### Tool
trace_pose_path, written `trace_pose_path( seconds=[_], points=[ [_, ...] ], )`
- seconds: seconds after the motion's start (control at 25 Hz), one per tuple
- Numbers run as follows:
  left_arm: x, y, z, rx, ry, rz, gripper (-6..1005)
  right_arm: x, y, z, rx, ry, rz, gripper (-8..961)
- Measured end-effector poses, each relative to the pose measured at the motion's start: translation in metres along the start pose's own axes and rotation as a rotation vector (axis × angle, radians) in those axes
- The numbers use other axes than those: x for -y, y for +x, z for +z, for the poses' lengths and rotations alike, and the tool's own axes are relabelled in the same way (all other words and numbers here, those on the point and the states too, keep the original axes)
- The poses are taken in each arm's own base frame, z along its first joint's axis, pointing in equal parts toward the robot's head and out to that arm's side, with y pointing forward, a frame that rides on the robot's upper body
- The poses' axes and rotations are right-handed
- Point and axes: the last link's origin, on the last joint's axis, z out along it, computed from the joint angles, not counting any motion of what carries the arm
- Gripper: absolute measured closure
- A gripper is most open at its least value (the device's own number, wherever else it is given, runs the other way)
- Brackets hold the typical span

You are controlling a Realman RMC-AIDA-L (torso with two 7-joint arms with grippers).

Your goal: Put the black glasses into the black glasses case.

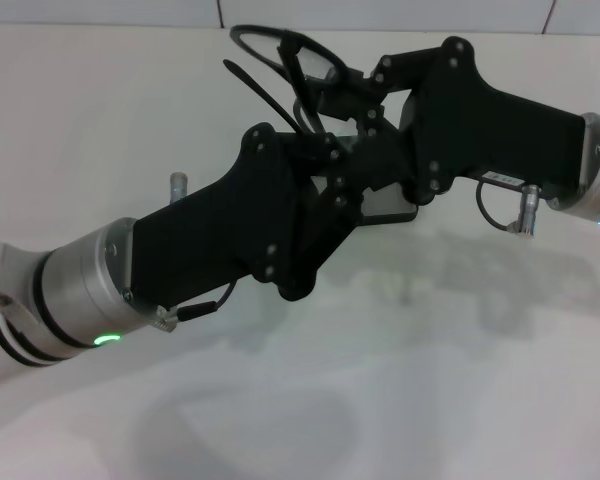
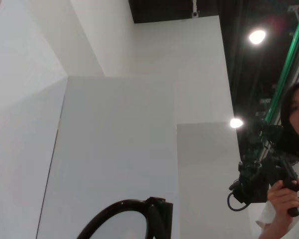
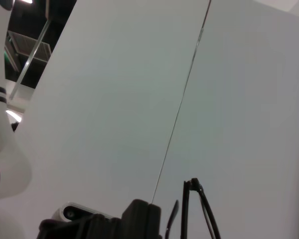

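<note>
Both arms meet over the white worktop (image 1: 400,400), open toward 6 o'clock. The black glasses (image 1: 285,55) stand at 12 o'clock of the left pincer (image 1: 325,165); the right pincer (image 1: 365,105) sits close; I cannot tell either's grip. The black glasses case (image 1: 392,207) peeks beneath, contents hidden. Only the left wrist view shows a person (image 2: 294,164).

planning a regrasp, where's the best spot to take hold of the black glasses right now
Judging from the head view, take the black glasses at the free temple arm sticking out toward the robot's left, coming from that side. The lenses stand raised behind both grippers, whose bodies crowd the bridge, leaving that thin arm exposed.
</note>
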Motion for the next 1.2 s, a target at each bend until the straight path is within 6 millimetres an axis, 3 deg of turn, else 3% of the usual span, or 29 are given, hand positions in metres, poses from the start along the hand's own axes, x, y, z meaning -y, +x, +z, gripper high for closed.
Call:
trace_pose_path(
  seconds=[1.2],
  points=[
    [-0.0004,-0.0021,-0.0022,0.011,0.009,-0.012,983,-0.0028,0.0041,0.0011,-0.023,-0.004,0.000,876]
  ],
)
